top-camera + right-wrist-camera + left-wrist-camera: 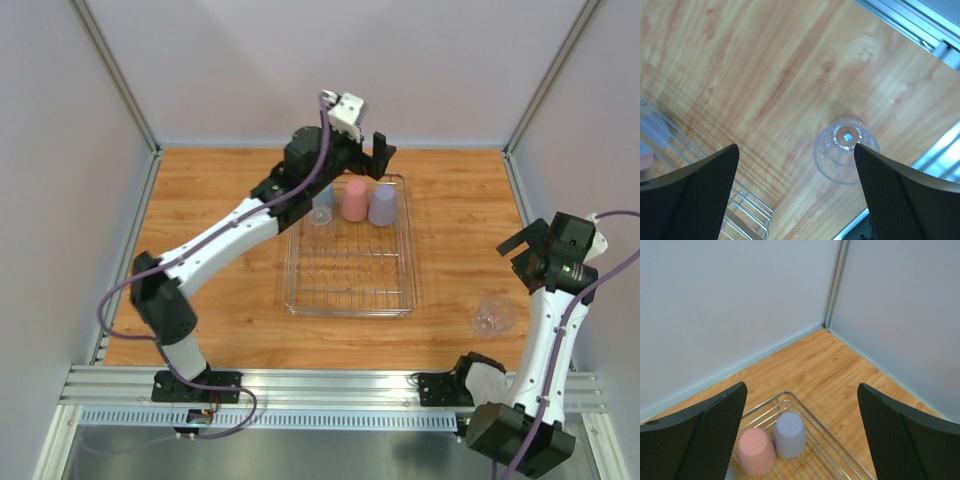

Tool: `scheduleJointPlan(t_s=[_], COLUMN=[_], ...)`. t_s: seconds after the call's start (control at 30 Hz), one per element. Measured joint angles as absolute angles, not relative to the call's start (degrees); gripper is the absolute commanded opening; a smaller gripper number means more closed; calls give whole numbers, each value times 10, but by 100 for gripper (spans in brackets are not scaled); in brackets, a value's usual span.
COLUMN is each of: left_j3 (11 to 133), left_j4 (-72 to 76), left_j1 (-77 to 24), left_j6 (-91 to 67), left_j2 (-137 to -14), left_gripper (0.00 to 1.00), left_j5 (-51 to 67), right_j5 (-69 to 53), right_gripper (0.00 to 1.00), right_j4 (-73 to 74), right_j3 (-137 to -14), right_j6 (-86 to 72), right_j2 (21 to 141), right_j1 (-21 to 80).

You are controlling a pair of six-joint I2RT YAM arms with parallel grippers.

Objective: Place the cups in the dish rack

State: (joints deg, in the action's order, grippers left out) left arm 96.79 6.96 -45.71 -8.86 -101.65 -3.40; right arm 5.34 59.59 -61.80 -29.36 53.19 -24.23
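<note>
The silver wire dish rack (350, 290) sits mid-table. Along its far end stand the pink cup (354, 200) and the lavender cup (382, 204), both upside down, and a clear cup (320, 215). The blue cup (324, 196) is mostly hidden by my left arm. My left gripper (380, 155) is open and empty above the rack's far edge. The left wrist view shows the pink cup (756, 451), the lavender cup (789, 434) and the rack's corner (805, 407). Another clear cup (492, 316) stands upright on the table at the right. My right gripper (522, 252) is open above it (845, 155).
Grey enclosure walls surround the wooden table, with a corner post (836, 282) behind the rack. An aluminium rail (330, 385) runs along the near edge. The rack's corner (747, 210) shows in the right wrist view.
</note>
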Motion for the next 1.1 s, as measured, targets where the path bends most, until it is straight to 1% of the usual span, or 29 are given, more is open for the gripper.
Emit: scheduleJointPlan(t_s=[0.13, 0.2, 0.33, 0.4, 0.47, 0.5, 0.8, 0.83, 0.9, 0.93, 0.97, 1.0, 1.03, 1.07, 1.1], left_j3=[968, 962, 890, 854, 831, 822, 804, 804, 804, 804, 804, 804, 804, 804, 804], left_j4=[-39, -83, -135, -163, -187, -196, -225, -225, -225, -225, -225, -225, -226, -227, -228], left_j1=[-458, -458, -458, -458, -458, -458, -458, -458, -458, -458, -458, -458, -458, -458, -458], left_j6=[-89, -89, -87, -85, -84, -84, -76, -76, -75, -75, -74, -74, -74, -74, -74], left_j2=[-887, -844, -777, -757, -748, -744, -703, -699, -694, -693, -693, -693, -693, -693, -693], left_gripper=[100, 100, 100, 100, 100, 100, 100, 100, 100, 100, 100, 100, 100, 100, 100], left_j5=[-42, -43, -42, -39, -39, -39, -40, -40, -40, -40, -40, -40, -40, -40, -41], right_j5=[70, 72, 98, 114, 118, 119, 124, 125, 128, 130, 133, 137, 138, 139, 137], right_gripper=[99, 95, 93, 90, 83, 82, 81, 78, 67, 50, 41, 20, 9, 1, 1], right_j4=[644, 651, 670, 673, 672, 667, 633, 626, 609, 599, 587, 575, 566, 561, 549], right_j3=[-587, -559, -512, -507, -506, -502, -408, -404, -402, -401, -400, -397, -393, -389, -388], right_j6=[-330, -348, -371, -375, -379, -385, -447, -450, -453, -453, -453, -452, -449, -453, -461], right_j2=[535, 535, 506, 488, 481, 480, 526, 529, 540, 549, 559, 570, 578, 588, 593], right_j1=[-288, -305, -316, -317, -317, -317, -317, -317, -317, -317, -317, -317, -317, -317, -317])
